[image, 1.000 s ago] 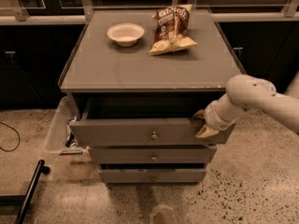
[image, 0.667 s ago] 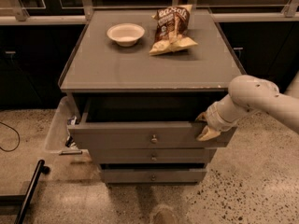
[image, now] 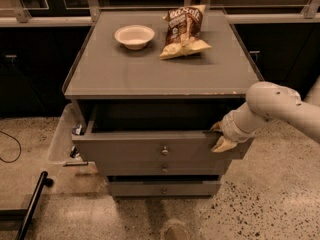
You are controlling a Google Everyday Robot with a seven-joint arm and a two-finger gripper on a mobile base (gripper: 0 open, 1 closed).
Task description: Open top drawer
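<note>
The top drawer (image: 135,151) is the widest grey drawer of the cabinet, with a small brass knob (image: 164,150) at its centre. It stands pulled partly out, and its dark inside shows under the cabinet top (image: 150,76). My gripper (image: 219,136) is at the right end of the drawer front. Its pale fingers (image: 222,144) are closed over the front's top edge, one inside and one on the outer face. My white arm comes in from the right.
Two narrower grey drawers (image: 164,169) (image: 163,189) sit closed below. A white bowl (image: 134,36) and a chip bag (image: 184,31) lie on the cabinet top. A clear plastic bin (image: 62,134) stands left of the cabinet. A black pole (image: 32,204) lies on the floor at the lower left.
The top drawer has slid a little further out toward the camera, and my gripper has moved with it, still on the right end of the front.
</note>
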